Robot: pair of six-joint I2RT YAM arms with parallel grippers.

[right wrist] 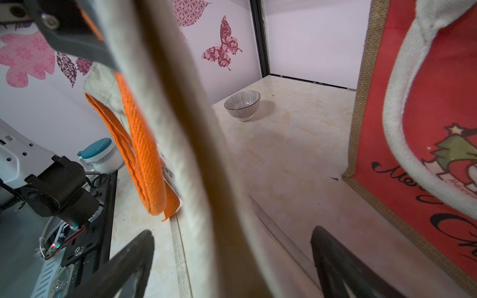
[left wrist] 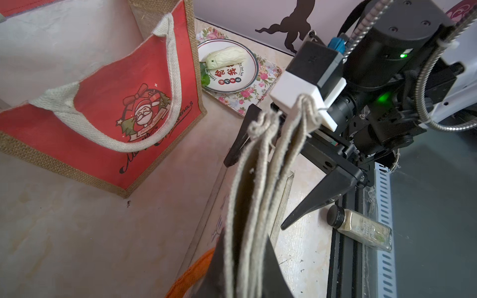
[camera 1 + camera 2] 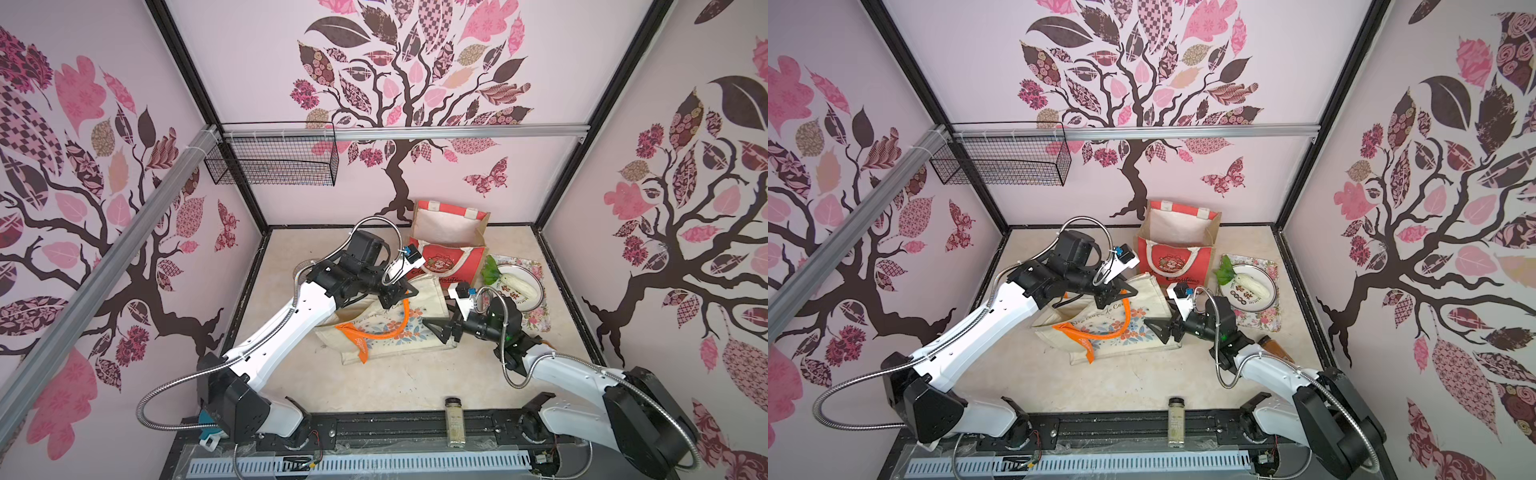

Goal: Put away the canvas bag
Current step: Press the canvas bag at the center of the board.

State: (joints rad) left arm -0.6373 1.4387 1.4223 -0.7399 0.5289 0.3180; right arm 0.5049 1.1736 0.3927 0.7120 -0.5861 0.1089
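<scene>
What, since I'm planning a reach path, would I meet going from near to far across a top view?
spice jar → canvas bag → red Christmas bag → wire basket

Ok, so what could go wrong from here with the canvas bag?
The left jaws pinch only a folded edge of the canvas bag; the rest sags to the table, so it may slip free. The loose orange handle could snag on the open right jaws close by. The red Christmas bag stands right behind, so a swing could topple it.
</scene>
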